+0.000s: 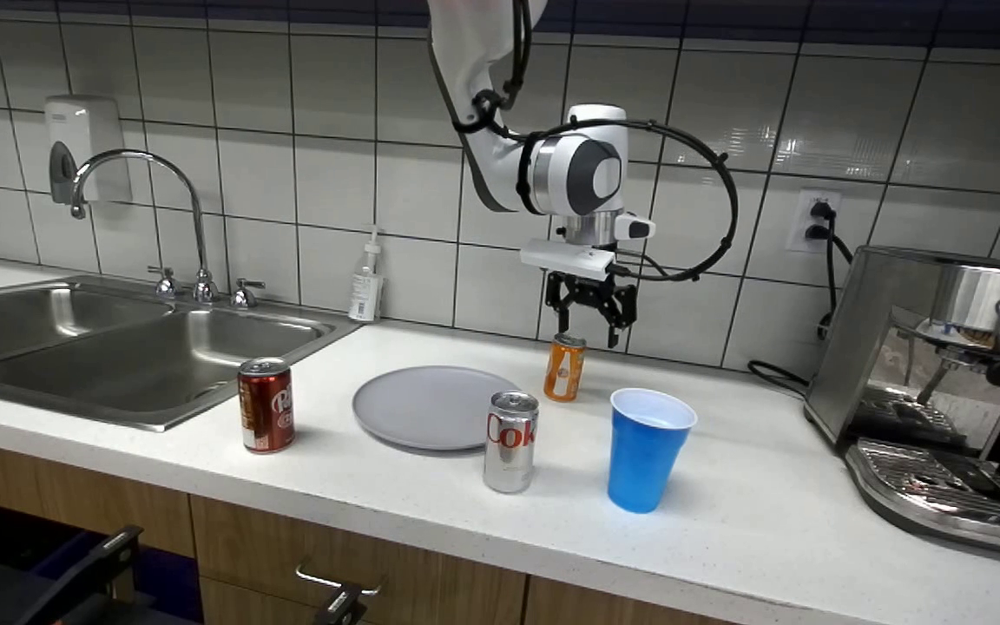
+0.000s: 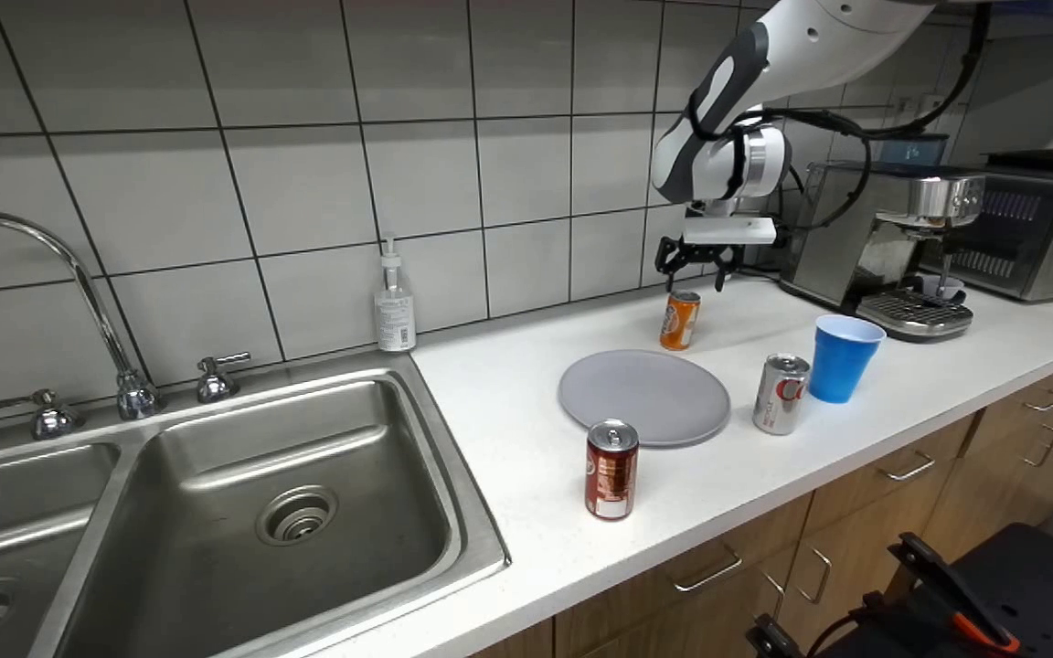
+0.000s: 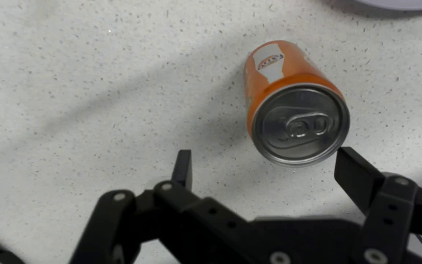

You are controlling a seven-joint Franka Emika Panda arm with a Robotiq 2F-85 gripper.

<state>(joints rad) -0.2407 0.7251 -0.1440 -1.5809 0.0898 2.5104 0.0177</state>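
Hanging over the counter, and look, the gripper is spread wide with nothing in its grasp! Just below stands the orange can, bolt upright, long axis vertical, but it's off-centre, under the sink-side finger in both exterior views; in the wrist view its lid is out ahead of both fingertips. Do finger and rim touch? Can't tell. One arm, one gripper at work. Now the count: three cans, that orange one plus a red can and a silver can; one grey plate, one blue cup, one pump bottle, one double sink, one coffee machine.
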